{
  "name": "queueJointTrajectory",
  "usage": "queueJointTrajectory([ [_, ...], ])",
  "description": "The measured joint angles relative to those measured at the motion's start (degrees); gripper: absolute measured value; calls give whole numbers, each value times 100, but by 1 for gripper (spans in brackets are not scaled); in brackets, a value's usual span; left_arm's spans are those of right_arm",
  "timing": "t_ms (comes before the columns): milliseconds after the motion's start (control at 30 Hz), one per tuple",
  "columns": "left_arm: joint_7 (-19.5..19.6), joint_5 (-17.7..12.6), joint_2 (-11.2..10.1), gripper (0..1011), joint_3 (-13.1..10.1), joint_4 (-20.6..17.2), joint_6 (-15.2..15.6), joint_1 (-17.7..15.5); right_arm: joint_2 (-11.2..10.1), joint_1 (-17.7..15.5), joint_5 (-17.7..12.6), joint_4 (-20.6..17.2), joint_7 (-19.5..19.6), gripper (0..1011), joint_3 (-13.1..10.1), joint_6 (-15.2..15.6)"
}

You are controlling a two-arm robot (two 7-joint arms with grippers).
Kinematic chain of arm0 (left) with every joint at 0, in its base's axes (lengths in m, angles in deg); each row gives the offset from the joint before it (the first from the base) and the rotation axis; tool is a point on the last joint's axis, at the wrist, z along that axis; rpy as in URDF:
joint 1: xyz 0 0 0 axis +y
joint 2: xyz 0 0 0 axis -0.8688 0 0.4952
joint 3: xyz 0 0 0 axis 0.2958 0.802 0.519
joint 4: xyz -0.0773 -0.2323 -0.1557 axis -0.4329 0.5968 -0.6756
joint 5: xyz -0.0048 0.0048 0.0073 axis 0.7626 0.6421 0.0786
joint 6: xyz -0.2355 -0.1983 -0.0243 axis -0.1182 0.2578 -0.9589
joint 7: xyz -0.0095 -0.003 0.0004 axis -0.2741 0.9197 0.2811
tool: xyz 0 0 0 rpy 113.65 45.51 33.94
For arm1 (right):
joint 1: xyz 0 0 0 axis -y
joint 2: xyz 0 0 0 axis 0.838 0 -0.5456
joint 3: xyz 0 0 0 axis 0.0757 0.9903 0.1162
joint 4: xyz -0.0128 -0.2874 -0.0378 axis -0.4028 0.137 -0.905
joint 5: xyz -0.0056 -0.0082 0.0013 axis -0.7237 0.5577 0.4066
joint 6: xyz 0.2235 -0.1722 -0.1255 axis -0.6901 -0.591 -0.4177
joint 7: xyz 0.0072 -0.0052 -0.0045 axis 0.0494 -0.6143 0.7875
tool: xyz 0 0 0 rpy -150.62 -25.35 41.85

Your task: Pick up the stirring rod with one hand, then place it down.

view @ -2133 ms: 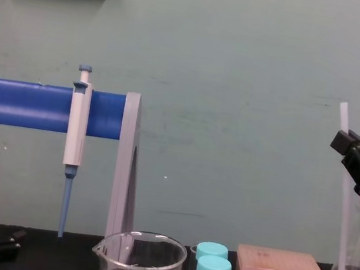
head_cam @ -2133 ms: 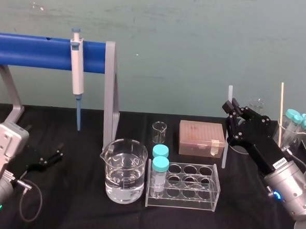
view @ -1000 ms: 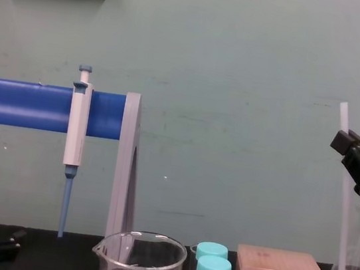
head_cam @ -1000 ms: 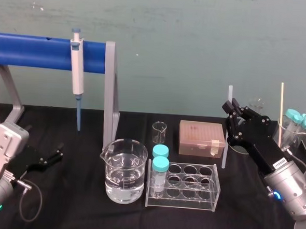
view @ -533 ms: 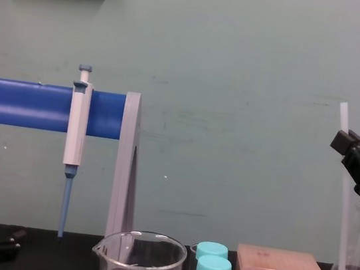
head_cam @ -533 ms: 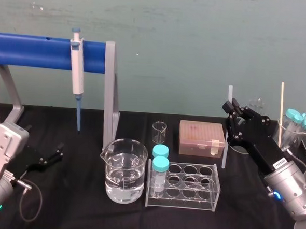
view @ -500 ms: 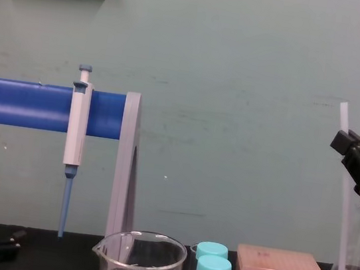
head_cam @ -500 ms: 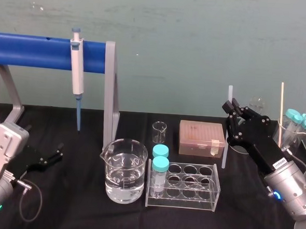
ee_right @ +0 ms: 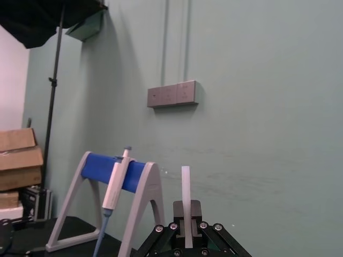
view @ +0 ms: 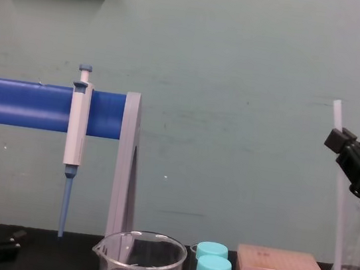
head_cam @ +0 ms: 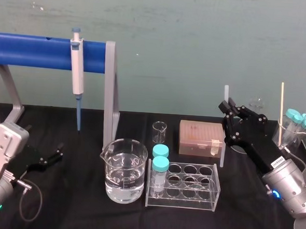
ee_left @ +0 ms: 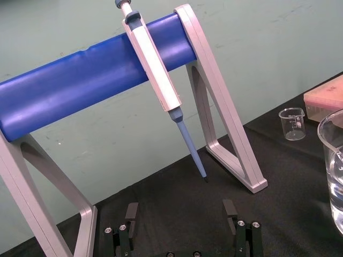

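Since half a second ago the black jointed right claw (head_cam: 227, 109) has shifted a little left, carrying the long, thin, translucent whitish stirring rod (head_cam: 223, 144) with it.

At the near left, the black jointed left claw (head_cam: 54, 155) rests low over the black-covered worktop (head_cam: 84, 214). Its fingers are spread with nothing between them, and it is well apart from the rod.

In the near centre stand a large clear glass beaker (head_cam: 122, 169) of water and a clear plastic test-tube rack (head_cam: 184, 185). Behind the rack is a pinkish lidded box (head_cam: 201, 138).

To the right of that box, the right claw is pressed shut on the rod near its top end. The rod's long axis is close to upright, its top leaning slightly left. Most of its length hangs below the claw, down past the rack's far right corner. Whether its lower tip touches the worktop cannot be told.

Just behind the claw stands a clear conical glass flask (view: 358, 254).

The right arm has the rod, so setting it down likely means lowering or tipping it from upright.
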Motion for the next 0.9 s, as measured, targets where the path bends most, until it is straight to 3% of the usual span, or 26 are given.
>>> queueJointTrajectory([
  [433,0,0,0,1000,0,0,0,0,-64,-29,-39,-30,-187,66,124,87],
  [900,0,0,0,1000,0,0,0,0,-92,74,-331,123,-536,66,348,263],
])
